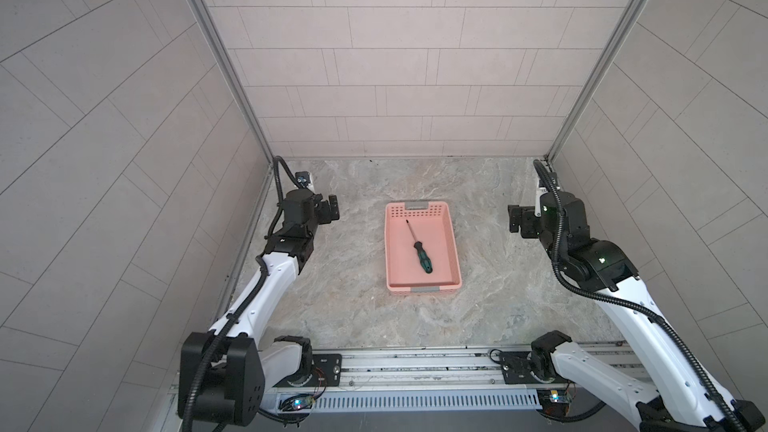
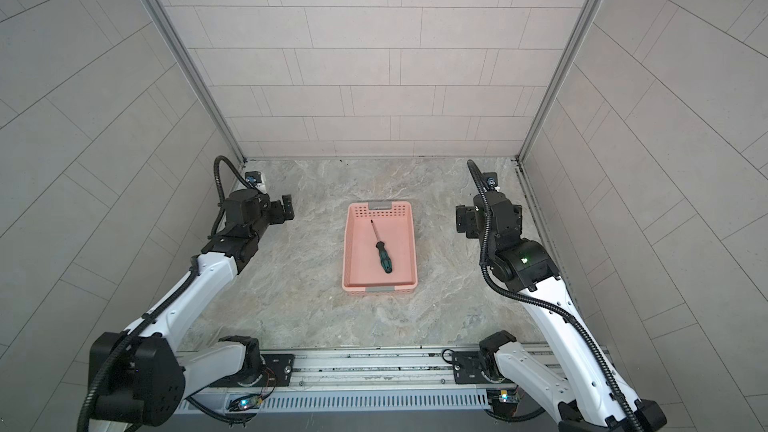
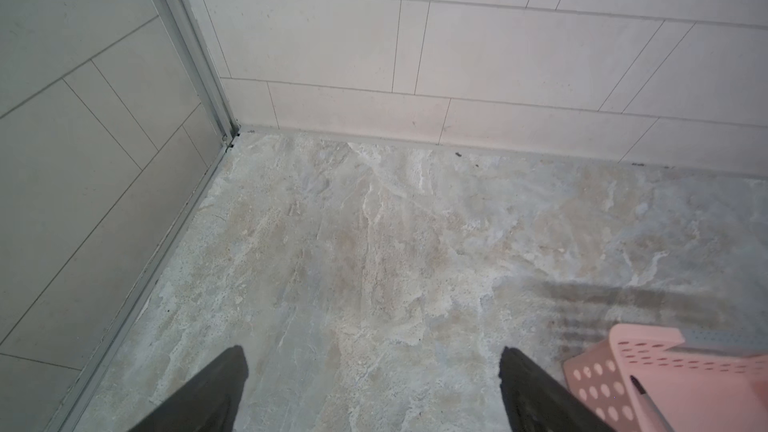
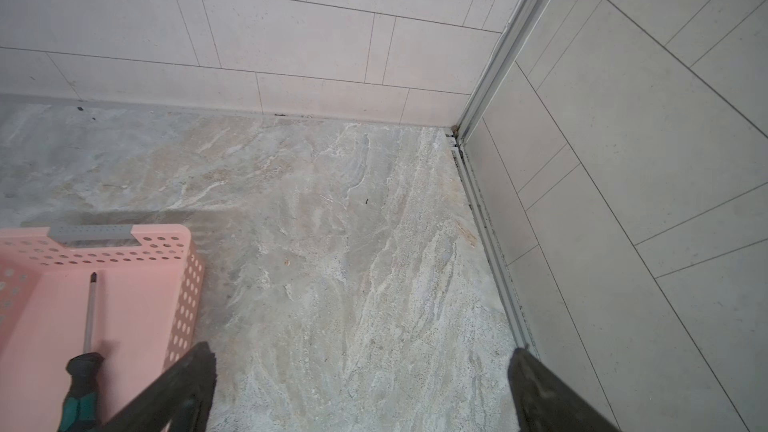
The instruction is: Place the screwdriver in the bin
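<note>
The screwdriver (image 1: 419, 248) (image 2: 381, 248), teal-green and black handled with a thin dark shaft, lies flat and slanted on the floor of the salmon-pink bin (image 1: 395, 259) (image 2: 415, 282) in the middle of the stone surface. Its tip points toward the far perforated wall. My left gripper (image 1: 333, 208) (image 2: 287, 209) hangs open well left of the bin, holding nothing. My right gripper (image 1: 514, 220) (image 2: 461, 220) hangs open well right of the bin, also holding nothing. In the right wrist view the screwdriver (image 4: 85, 351) shows inside the bin (image 4: 137, 309), beside the open gripper (image 4: 361, 371). The left wrist view catches a bin (image 3: 685, 384) corner next to the open gripper (image 3: 374, 371).
Tiled walls enclose the marbled grey surface on three sides, with metal corner posts (image 1: 216, 56) (image 1: 611, 56). A mounting rail (image 1: 415, 371) carrying both arm bases runs along the near edge.
</note>
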Controlling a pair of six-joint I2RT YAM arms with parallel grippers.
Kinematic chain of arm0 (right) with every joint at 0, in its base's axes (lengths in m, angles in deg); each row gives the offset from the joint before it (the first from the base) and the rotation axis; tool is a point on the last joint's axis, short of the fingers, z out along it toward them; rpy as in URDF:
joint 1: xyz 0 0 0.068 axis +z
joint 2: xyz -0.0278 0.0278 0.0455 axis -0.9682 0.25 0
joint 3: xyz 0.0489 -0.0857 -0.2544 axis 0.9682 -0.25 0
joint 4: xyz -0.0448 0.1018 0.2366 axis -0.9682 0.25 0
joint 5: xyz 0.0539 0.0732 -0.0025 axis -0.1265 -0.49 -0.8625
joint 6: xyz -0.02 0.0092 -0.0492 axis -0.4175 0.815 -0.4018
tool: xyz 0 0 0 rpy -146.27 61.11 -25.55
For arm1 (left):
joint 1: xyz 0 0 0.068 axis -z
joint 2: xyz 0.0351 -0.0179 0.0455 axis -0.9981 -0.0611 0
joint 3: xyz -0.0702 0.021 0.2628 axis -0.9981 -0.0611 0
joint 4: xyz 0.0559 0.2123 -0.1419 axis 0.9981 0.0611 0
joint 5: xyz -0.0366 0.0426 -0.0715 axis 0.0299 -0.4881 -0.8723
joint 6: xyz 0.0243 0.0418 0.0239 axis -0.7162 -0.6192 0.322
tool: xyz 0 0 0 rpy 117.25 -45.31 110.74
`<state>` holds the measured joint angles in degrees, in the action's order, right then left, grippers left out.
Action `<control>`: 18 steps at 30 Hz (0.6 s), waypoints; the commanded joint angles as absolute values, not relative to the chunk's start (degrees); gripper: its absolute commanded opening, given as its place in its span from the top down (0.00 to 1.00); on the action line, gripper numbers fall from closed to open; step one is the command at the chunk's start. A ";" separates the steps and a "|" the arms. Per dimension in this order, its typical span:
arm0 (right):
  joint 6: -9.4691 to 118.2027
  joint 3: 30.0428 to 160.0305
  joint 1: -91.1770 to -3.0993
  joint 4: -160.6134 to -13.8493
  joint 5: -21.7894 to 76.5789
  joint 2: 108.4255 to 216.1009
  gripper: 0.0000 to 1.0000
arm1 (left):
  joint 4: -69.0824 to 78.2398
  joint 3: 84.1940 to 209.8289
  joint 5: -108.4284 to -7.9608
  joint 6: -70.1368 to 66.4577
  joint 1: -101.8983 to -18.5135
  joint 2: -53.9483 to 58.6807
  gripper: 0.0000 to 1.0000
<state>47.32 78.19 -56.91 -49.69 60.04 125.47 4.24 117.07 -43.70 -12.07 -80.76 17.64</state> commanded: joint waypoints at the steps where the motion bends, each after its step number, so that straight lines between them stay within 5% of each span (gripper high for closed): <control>1: 45.32 71.19 -57.63 -57.84 62.84 123.61 0.00 | -4.31 111.69 -42.13 -14.26 -81.35 17.85 0.00; 18: 37.18 42.33 -65.46 -88.64 62.32 118.37 0.00 | -24.21 99.83 -51.08 -16.42 -88.26 8.56 0.00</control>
